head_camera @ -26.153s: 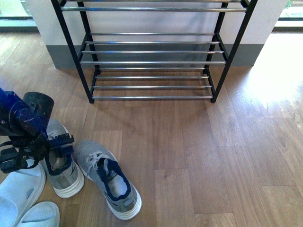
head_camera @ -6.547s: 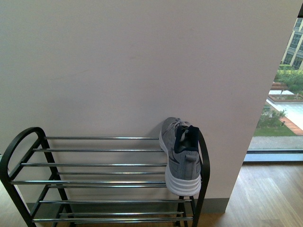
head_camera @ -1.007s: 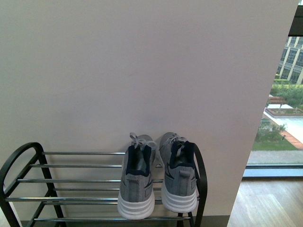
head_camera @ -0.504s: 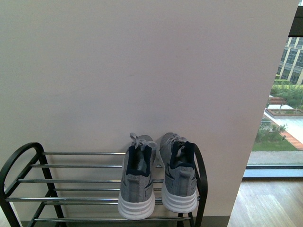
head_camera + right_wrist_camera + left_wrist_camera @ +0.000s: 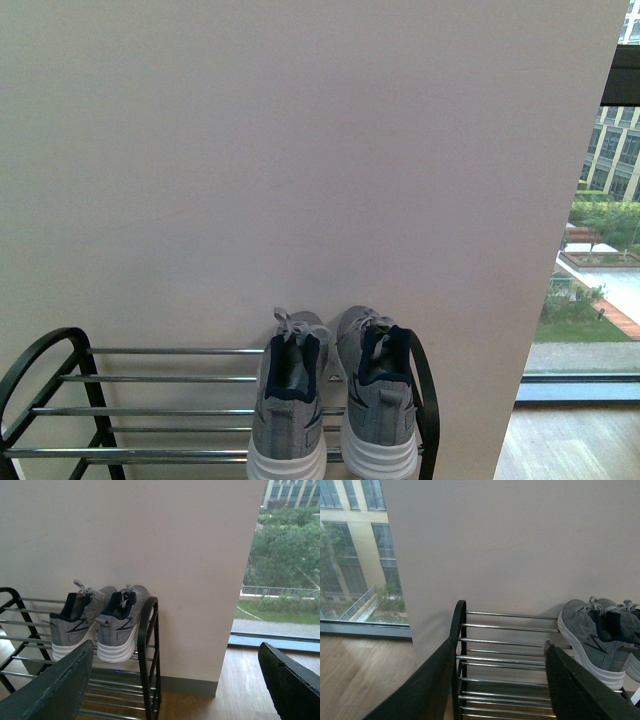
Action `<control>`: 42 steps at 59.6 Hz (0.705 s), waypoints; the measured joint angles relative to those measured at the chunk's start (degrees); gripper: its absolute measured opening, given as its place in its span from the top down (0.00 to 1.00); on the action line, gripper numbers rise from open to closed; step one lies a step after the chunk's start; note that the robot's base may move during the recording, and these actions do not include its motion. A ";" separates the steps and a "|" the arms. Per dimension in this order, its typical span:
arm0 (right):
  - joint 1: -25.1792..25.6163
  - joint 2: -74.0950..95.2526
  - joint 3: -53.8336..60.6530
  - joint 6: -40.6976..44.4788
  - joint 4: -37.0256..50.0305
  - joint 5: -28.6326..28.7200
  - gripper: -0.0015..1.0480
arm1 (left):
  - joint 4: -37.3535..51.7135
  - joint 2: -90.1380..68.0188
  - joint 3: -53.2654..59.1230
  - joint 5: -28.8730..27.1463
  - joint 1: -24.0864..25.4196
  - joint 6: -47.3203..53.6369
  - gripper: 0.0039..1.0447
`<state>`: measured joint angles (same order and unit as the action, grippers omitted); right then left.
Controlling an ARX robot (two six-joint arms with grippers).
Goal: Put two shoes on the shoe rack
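Foreground: left gripper [image 5: 500,645] half open, empty; right gripper [image 5: 175,647] agape, empty. Well beyond fingers [image 5: 430,680], untouched: left sneaker [image 5: 290,400] and right sneaker [image 5: 378,395] side by side, heels outward, on top shelf of shoe rack [image 5: 150,380], lower centre of front frame (right one against arched end). Toes to wall [image 5: 300,150], presumably for steady seating across bars.

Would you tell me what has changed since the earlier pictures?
First the right grey sneaker, then the left grey sneaker moved from the floor onto the top shelf of the shoe rack, side by side. The left gripper and right gripper are open, empty. Rack unchanged.
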<state>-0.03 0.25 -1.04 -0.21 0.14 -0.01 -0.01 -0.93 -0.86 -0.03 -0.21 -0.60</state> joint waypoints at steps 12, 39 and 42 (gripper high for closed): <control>0.00 0.00 0.00 0.00 0.00 0.00 0.09 | 0.00 0.00 0.00 0.00 0.00 0.02 0.08; 0.00 0.02 0.00 0.02 -0.04 0.02 0.09 | 0.00 0.02 0.00 0.02 0.00 0.15 0.09; 0.00 0.02 0.00 0.04 -0.04 -0.02 0.09 | 0.00 0.02 0.00 0.02 0.00 0.15 0.09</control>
<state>-0.03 0.27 -1.04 -0.16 0.10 -0.03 -0.01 -0.91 -0.86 -0.01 -0.21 -0.45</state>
